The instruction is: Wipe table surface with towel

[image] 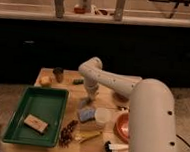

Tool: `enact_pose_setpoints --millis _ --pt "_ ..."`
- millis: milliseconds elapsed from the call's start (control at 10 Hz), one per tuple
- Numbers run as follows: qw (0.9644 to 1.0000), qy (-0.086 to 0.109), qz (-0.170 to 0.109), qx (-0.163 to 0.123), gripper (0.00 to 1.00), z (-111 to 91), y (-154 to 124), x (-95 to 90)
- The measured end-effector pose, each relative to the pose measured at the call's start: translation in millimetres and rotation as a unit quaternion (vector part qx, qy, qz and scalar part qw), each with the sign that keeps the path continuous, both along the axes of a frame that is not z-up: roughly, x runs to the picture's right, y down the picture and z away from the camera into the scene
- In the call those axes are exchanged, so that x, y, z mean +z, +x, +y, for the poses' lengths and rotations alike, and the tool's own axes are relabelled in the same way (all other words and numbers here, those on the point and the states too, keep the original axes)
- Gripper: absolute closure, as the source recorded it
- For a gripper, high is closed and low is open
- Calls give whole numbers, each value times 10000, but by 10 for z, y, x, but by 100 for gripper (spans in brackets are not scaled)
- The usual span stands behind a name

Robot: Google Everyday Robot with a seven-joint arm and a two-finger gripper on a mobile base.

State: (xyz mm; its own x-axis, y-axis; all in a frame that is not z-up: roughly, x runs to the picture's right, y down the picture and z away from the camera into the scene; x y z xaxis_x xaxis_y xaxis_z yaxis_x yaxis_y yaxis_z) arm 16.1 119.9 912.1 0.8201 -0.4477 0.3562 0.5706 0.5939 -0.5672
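Observation:
The table surface [107,91] is a small light-brown wooden top with small objects scattered on it. My white arm reaches in from the lower right, bends at an elbow over the middle of the table, and points down. My gripper [88,101] is low over the table centre, just behind a blue block [87,115]. The towel [84,105], a small pale grey-blue scrap, lies right under the gripper tip. I cannot tell whether the gripper touches it.
A green tray [18,129] holding a tan block [35,123] fills the table's left side. A white cup [103,117], an orange plate [123,127], a brown cup [58,75], a yellow object [45,80], a brown cluster [68,132] and a white brush [114,147] lie around.

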Motion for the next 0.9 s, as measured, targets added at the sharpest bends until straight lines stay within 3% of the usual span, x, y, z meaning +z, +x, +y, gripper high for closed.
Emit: enact_pose_setpoints --millis 400,700,900 --pt "9986 232 312 372 100 -256 289 86" --pt "9975 316 364 508 100 -492 252 256" --pt "9978 275 318 517 100 -539 143 365"
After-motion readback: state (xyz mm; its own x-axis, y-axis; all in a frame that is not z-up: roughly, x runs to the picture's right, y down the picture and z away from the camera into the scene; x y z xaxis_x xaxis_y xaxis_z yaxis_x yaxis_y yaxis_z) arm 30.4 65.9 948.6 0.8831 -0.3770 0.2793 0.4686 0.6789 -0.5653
